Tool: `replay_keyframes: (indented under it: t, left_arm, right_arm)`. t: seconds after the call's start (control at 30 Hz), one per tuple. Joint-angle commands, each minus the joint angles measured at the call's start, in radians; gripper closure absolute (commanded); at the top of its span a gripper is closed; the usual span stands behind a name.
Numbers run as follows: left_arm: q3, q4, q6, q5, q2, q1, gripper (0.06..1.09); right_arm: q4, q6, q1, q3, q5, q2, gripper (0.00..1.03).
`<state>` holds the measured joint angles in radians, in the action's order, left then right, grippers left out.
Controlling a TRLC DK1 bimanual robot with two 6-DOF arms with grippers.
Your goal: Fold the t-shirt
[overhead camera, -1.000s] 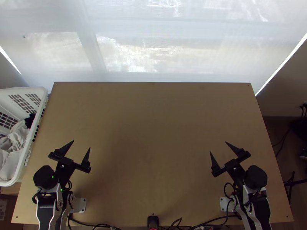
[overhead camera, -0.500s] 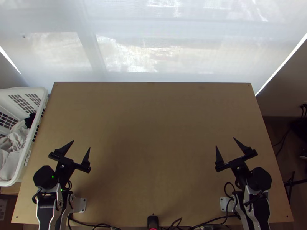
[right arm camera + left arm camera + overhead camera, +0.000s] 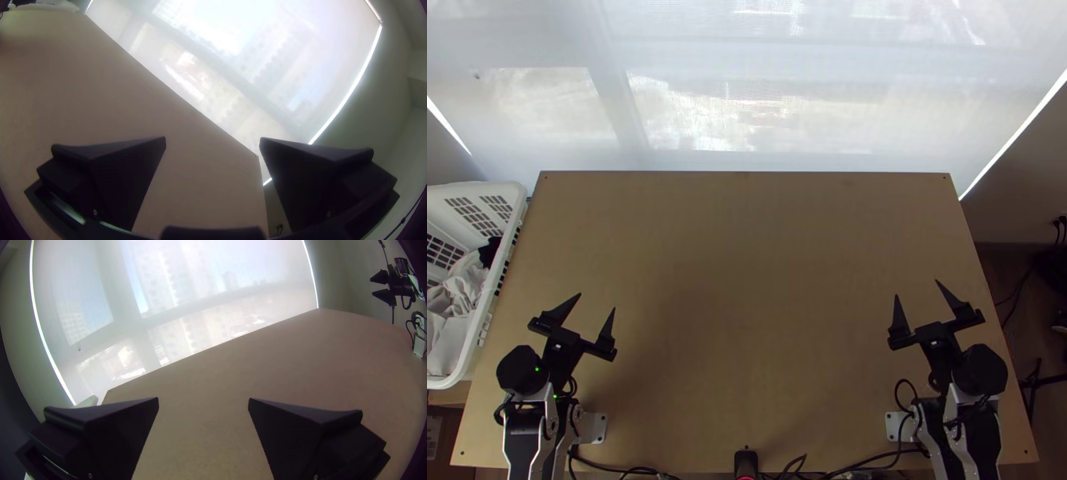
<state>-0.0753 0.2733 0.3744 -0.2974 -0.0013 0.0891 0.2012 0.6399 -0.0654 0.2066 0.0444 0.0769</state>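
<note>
before me i have the table, a flat, plain board of light brown colour, with straight edges. near each of its corners i see a small dark dot. close to the near edge, one pale plate lies on the left part and another pale plate on the right part. black cables lie along this edge, and between the plates is a small black device.
</note>
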Motion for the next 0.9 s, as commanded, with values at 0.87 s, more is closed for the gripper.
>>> replay_keyframes:
  t: [0.87]
  left_arm:
    - [0.000, -0.013, -0.049, -0.006, 0.000, -0.023, 0.10]
  right_arm:
    - [0.586, -0.496, 0.015, 0.812, -0.287, 0.923, 0.05]
